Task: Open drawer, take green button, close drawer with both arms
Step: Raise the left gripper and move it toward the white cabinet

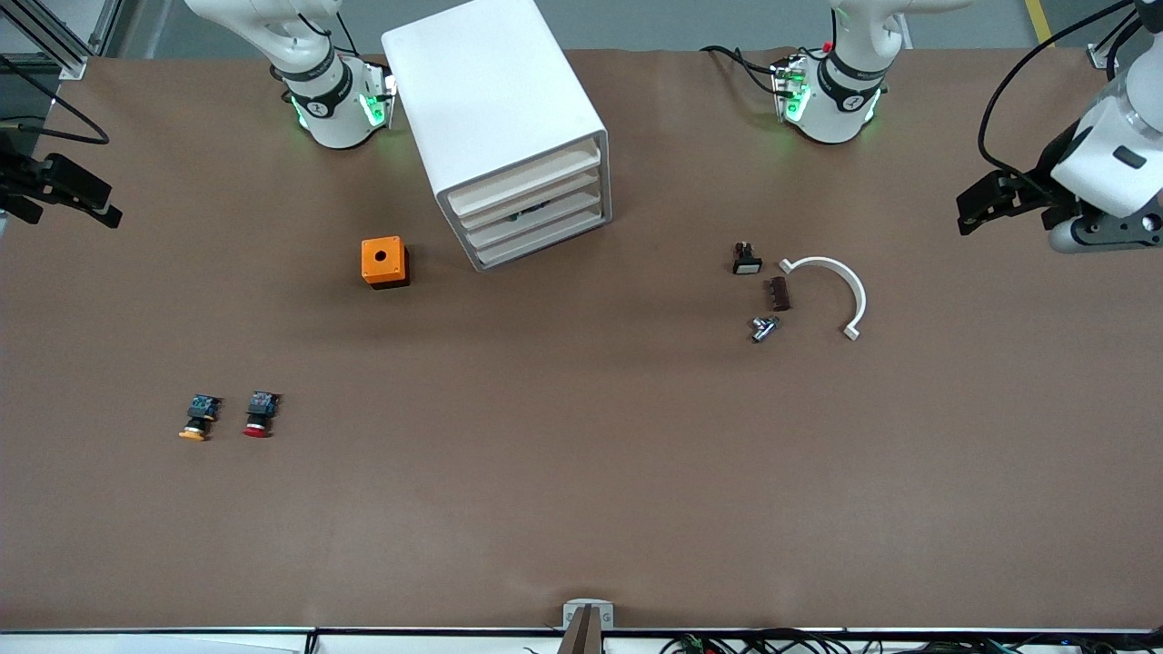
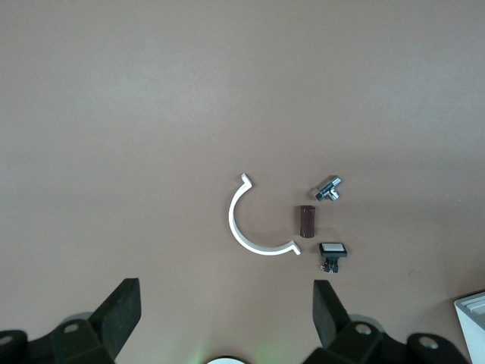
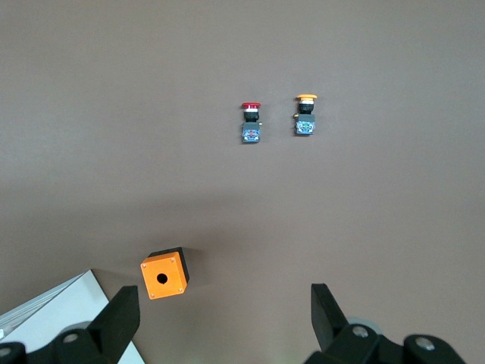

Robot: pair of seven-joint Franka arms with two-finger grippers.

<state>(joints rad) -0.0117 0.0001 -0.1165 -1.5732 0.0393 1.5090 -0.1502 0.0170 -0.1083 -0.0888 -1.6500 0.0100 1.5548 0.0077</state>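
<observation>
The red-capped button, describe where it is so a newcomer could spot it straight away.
Start at the white cabinet, then the orange box beside it. Nearer the front camera, toward the right arm's end, lie two small buttons; the red-capped button sits beside the orange-capped button, closer to the table's middle.

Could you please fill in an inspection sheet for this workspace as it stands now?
Surface: brown table, bare in the middle.
Job's things: cabinet, all drawers shut; green button not seen.
Clutter: orange box; orange-capped button beside red-capped button; white clip, brown block, metal fitting, small switch.
Grippers: left gripper and right gripper open, empty, at the table's ends; left moving, right waiting.
Cables: black, at the edges.
Surroundings: grey floor, yellow floor line, metal frame parts.
</observation>
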